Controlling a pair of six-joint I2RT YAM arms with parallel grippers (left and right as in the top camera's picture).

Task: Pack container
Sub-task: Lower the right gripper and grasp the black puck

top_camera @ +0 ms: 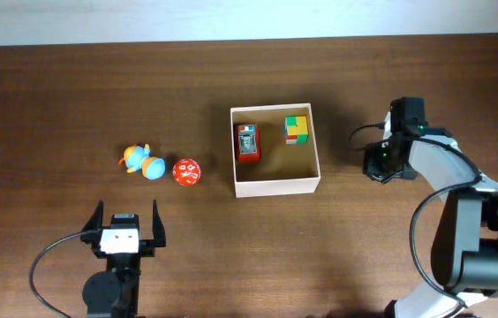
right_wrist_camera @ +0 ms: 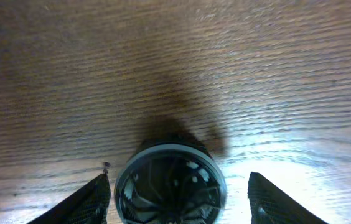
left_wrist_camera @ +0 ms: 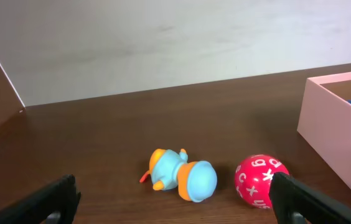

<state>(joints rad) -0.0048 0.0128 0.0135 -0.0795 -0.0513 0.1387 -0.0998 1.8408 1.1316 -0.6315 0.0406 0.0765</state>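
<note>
Container (top_camera: 275, 185) holds cube (top_camera: 296, 130), red toy (top_camera: 247, 142); ball (top_camera: 186, 171), blue toy (top_camera: 140, 162) outside

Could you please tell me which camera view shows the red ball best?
The left wrist view: the red ball is close and large, its white characters visible. The overhead shows it small, beside the blue toy, left of the container. The right wrist view does not show it.

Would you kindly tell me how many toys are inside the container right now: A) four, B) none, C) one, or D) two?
D: the overhead view shows only a red toy and a multicoloured cube inside the container; the blue-and-orange duck toy and red ball lie outside it.
</note>
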